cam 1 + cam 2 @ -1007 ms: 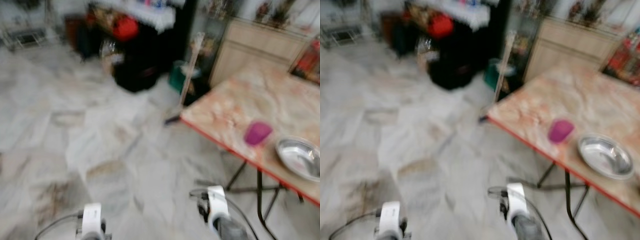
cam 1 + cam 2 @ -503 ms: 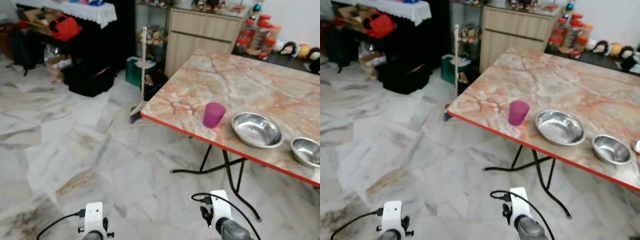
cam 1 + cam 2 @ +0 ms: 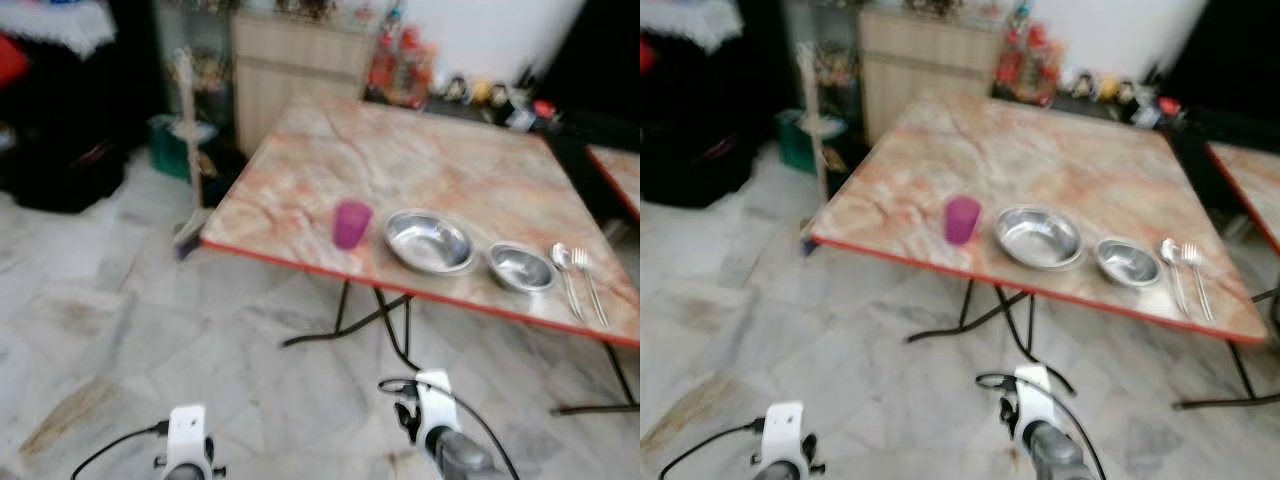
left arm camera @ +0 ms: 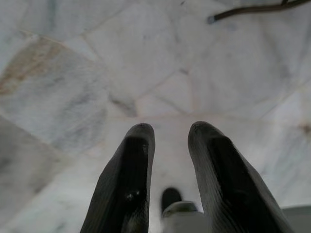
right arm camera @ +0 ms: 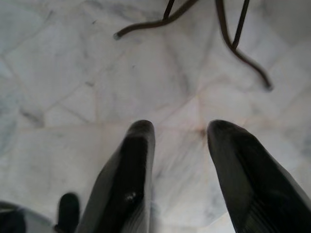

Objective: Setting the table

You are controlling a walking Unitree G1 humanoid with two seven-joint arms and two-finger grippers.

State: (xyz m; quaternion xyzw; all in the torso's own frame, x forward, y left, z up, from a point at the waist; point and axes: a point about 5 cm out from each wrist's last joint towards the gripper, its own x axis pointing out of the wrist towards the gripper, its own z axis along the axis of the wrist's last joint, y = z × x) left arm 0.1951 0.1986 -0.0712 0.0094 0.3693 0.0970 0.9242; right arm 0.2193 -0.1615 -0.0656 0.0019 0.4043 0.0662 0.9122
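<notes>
Your worktop (image 3: pixel 450 170) carries cup (image 3: pixel 351 223), two bowls (image 3: pixel 429 241), cutlery (image 3: pixel 578 282); arranging remains. Both pincers, left (image 4: pixel 167 133) and right (image 5: pixel 177 131), spread, empty.

Table (image 3: pixel 450 170) far half bare; near edge lined: cup (image 3: pixel 351 223), two bowls (image 3: pixel 430 241), cutlery (image 3: pixel 580 280).

Shiny metal bowls (image 3: pixel 429 241), marble-look table (image 3: pixel 440 170)

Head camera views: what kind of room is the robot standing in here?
Most likely a home dining area: a marble-patterned folding table set with a purple cup, two steel bowls and cutlery, a wooden cabinet behind, and a marble tile floor.
</notes>
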